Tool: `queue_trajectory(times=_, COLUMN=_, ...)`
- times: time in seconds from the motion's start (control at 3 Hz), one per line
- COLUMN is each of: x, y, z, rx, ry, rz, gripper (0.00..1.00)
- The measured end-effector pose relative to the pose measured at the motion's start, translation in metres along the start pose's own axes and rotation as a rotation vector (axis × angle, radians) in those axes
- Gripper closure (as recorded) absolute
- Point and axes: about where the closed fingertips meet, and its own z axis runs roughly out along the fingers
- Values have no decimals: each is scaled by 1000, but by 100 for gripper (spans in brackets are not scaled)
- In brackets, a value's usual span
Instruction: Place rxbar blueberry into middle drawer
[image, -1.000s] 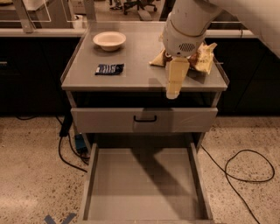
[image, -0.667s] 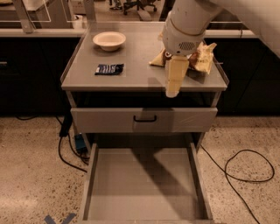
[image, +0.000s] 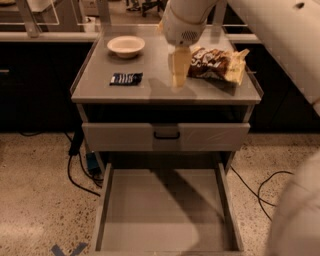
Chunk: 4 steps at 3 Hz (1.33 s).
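Observation:
The rxbar blueberry (image: 126, 78), a small flat dark bar with white print, lies on the left part of the grey cabinet top (image: 150, 92). My gripper (image: 178, 75) hangs pointing down over the middle of the top, to the right of the bar and apart from it, with nothing seen in it. Below the top, a drawer front with a dark handle (image: 166, 135) stands nearly closed. Under it a lower drawer (image: 165, 210) is pulled wide open with nothing in it.
A white bowl (image: 126, 46) sits at the back left of the top. A crinkled brown-and-yellow chip bag (image: 217, 62) lies at the right, just beside the gripper. Cables (image: 260, 190) run over the speckled floor on both sides. My arm fills the upper right.
The gripper has moved left and back from the front right edge of the top toward its middle, uncovering more of the chip bag. The bar, the bowl and the drawers have not moved.

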Motion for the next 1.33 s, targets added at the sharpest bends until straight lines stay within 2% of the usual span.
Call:
queue_trajectory(times=0.33, x=-29, y=-75, z=61, rx=-80, ry=-21, rz=-53, gripper=0)
queue_trajectory(times=0.67, x=-34, y=-103, z=55, rx=14, ry=-46, rz=-47, gripper=0)
queue_trajectory(times=1.0, x=-36, y=-105, z=58, rx=19, ry=-48, rz=-48, gripper=0)
queue_trajectory(times=1.33, x=-43, y=-105, z=76, rx=-29, ry=-72, rz=-58, gripper=0)
